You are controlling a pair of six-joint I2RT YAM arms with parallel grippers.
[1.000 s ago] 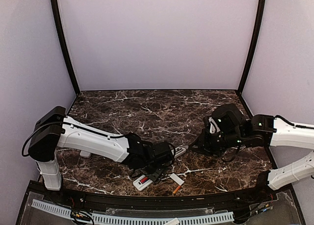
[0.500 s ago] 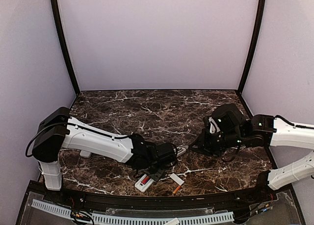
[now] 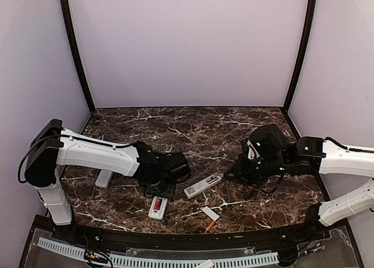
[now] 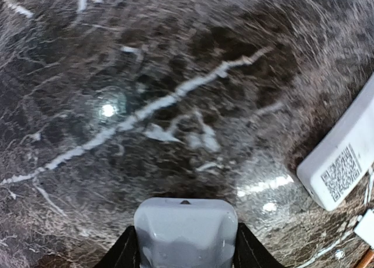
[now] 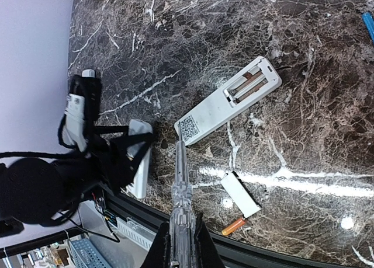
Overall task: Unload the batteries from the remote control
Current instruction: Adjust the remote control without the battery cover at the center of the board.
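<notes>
My left gripper (image 3: 159,193) is shut on a white remote control (image 3: 156,208) near the front edge. A red battery (image 3: 157,205) shows in its open bay. In the left wrist view the remote's grey end (image 4: 186,233) sits between the black fingers (image 4: 124,251). A second remote (image 3: 202,186) lies on the marble with its bay open (image 5: 252,84), QR label up. My right gripper (image 5: 180,148) is shut on a thin, clear pointed tool, its tip just short of that remote's label end. An orange battery (image 5: 234,226) lies by the front edge. A blue battery (image 5: 368,20) lies farther off.
A small white cover (image 3: 210,213) lies between the second remote and the orange battery. Another white piece (image 3: 104,178) rests beside the left arm's base. The black table rim (image 3: 175,240) runs close in front of the held remote.
The left arm has swung left, carrying the remote with the red battery away from the cover and orange battery. Its jaws have narrowed onto it. The right arm has barely moved.
</notes>
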